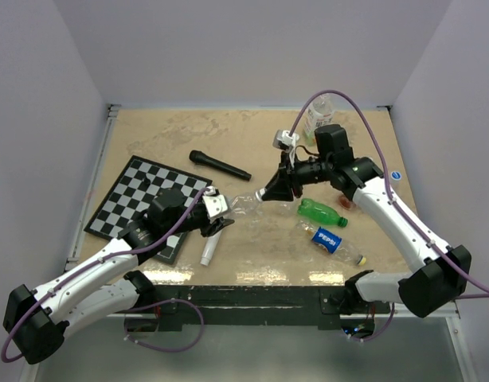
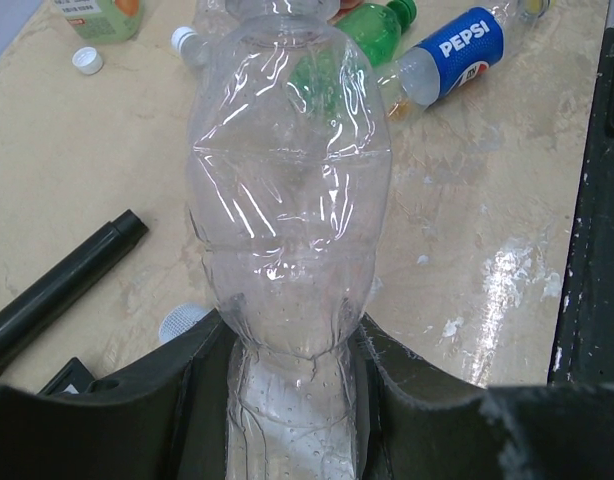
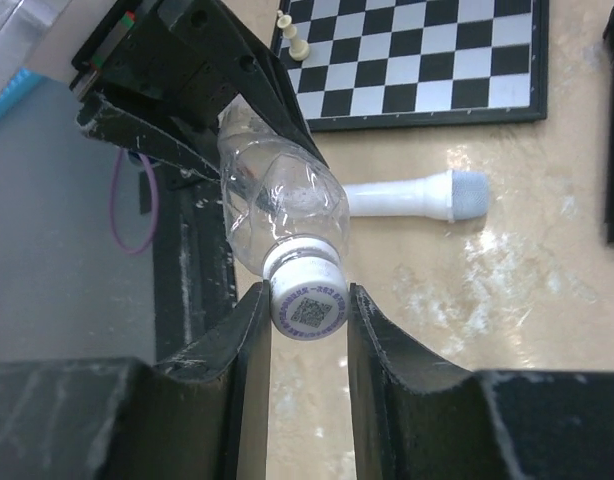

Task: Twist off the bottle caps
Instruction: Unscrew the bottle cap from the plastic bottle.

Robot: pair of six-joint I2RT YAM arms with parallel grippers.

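Though the bottle (image 3: 282, 205) is clear, its cap (image 3: 308, 305) is white — code-printed.

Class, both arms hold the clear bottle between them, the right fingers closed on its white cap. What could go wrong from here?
1. The clear bottle is thin and creased; pinched by the left fingers, it may twist or crumple instead of the cap turning.
2. The right fingers hold the cap only at their tips, so they might slip off.
3. A freed cap could drop toward the white microphone and roll away.
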